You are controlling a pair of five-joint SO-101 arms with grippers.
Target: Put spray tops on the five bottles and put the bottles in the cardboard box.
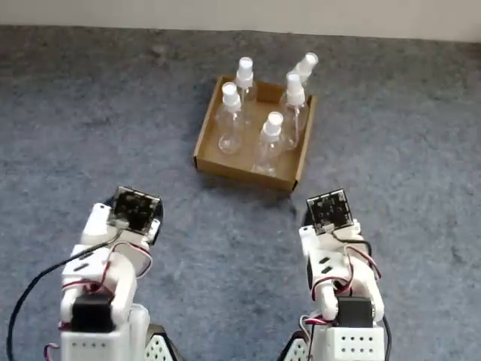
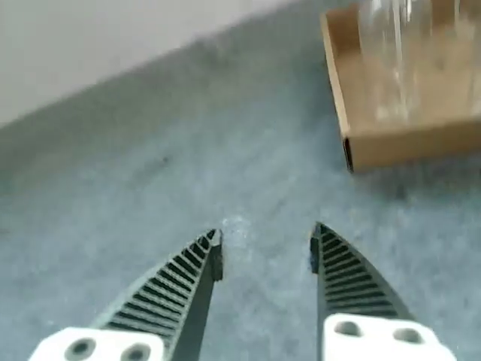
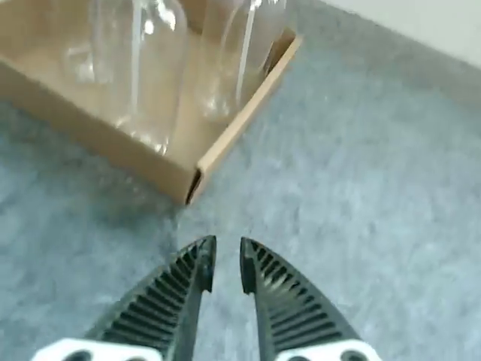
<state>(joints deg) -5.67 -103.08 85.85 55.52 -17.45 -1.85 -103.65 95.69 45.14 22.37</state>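
The cardboard box (image 1: 209,162) lies on the carpet at the middle back. Several clear bottles stand in it, each with a white spray top, for example one bottle (image 1: 230,119) at its left and another bottle (image 1: 269,143) near its front. A bottle (image 1: 304,69) at the far right corner leans outward. My left arm (image 1: 113,256) and right arm (image 1: 338,263) sit pulled back near the front edge. The left gripper (image 2: 266,248) is open and empty over bare carpet, short of the box (image 2: 406,143). The right gripper (image 3: 225,257) is shut and empty near the box corner (image 3: 192,180).
Grey carpet (image 1: 90,113) covers the whole table around the box. A pale wall (image 1: 240,11) runs along the back edge. Cables trail from the left arm base at the front left.
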